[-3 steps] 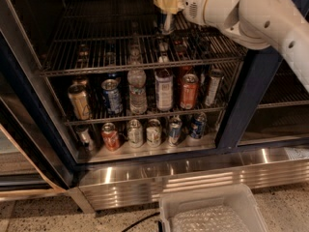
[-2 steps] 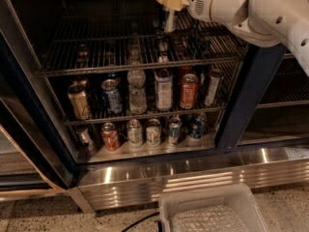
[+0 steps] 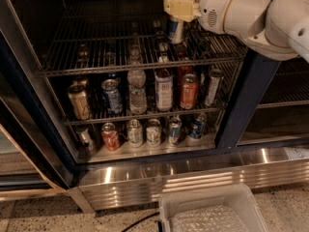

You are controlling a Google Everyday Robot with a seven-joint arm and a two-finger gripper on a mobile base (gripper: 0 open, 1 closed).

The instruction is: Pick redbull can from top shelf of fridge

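My gripper is at the top middle of the camera view, inside the open fridge. It is shut on the redbull can, a slim blue and silver can that hangs upright under the beige gripper block, just above the top shelf. The white arm reaches in from the upper right. The top shelf is a grey wire rack, and a few small dark cans show through it from the shelf below.
The middle shelf holds cans and a water bottle. A row of cans stands on the fridge floor. A ribbed steel base strip runs below. A white plastic bin sits on the ground in front.
The gripper has moved slightly to the right and nearer the fridge front, carrying the redbull can with it. The other drinks have not moved.
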